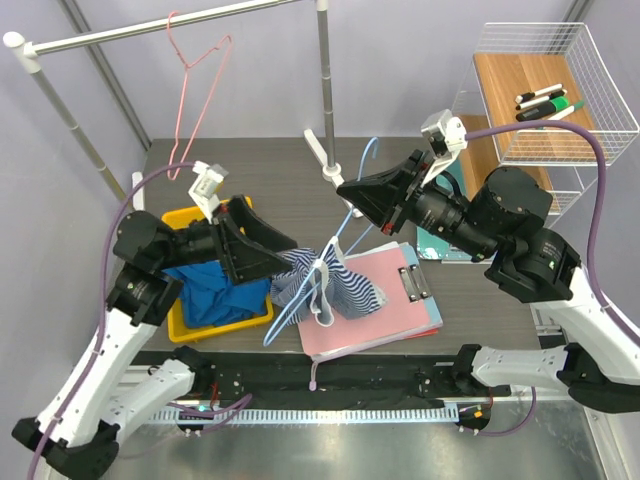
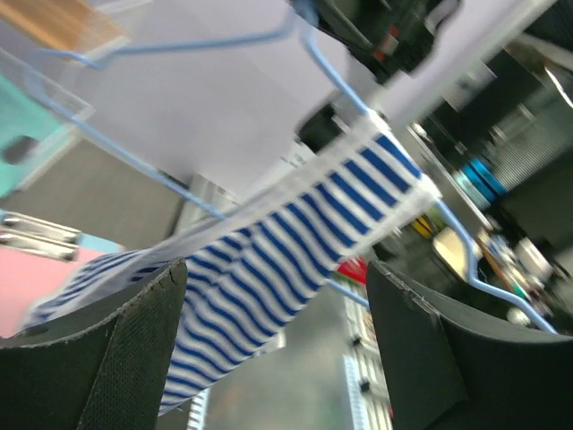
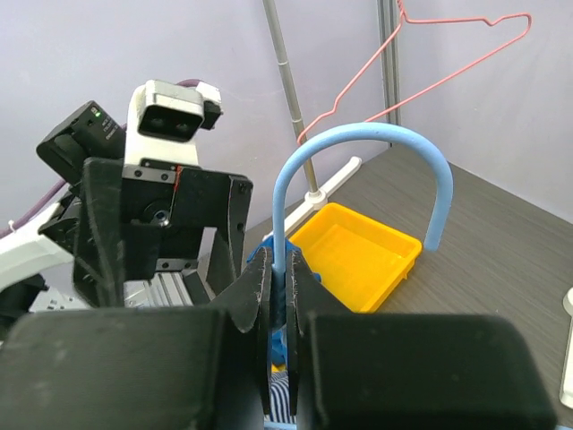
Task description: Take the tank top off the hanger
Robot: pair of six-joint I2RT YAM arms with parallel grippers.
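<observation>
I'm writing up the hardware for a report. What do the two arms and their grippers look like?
Both share one build: white lower links and chunky, rounded black joints. The left arm and right arm each carry a purple cable and a white wrist camera. The left gripper and right gripper have black, wedge-shaped fingers with a stippled inner face.

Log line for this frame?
right gripper: shut on blue hanger | left gripper: open, straddling striped tank top | status: not yet off hanger
</observation>
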